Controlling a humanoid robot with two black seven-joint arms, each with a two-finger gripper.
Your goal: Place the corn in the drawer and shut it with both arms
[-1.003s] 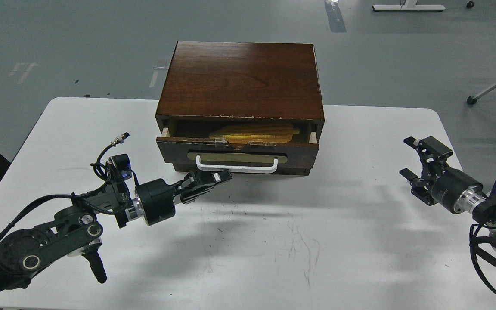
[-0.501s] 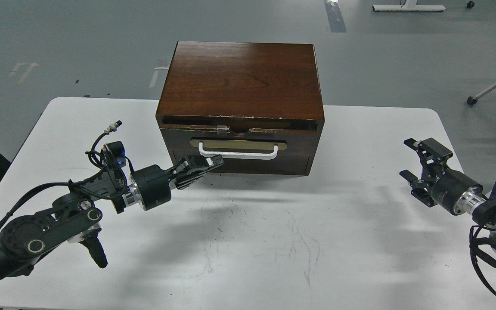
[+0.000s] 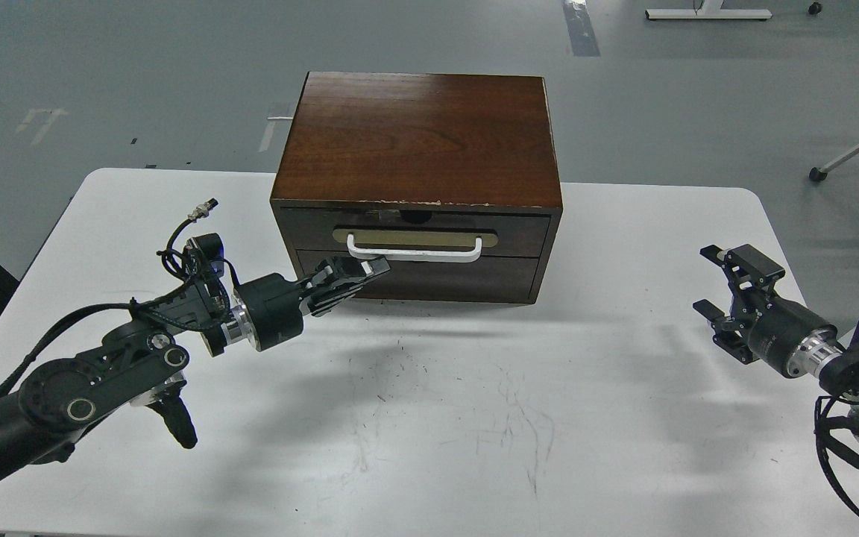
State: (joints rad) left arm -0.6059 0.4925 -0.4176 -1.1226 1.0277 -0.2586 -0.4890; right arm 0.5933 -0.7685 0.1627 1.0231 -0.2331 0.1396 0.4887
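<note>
The dark brown drawer sits pushed in flush with the front of the wooden cabinet. Its white bar handle lies on a beige oval plate. The corn is hidden from view. My left gripper is shut and empty, with its tips against the cabinet front just below the left end of the handle. My right gripper is open and empty, well off to the right above the table, away from the cabinet.
The cabinet stands at the back middle of the white table. A plain panel lies below the drawer. The table's right edge runs close to my right arm. Grey floor lies beyond the table.
The drawer went from open with the corn showing to fully pushed in. My left gripper moved forward with the drawer front. The right arm barely moved.
</note>
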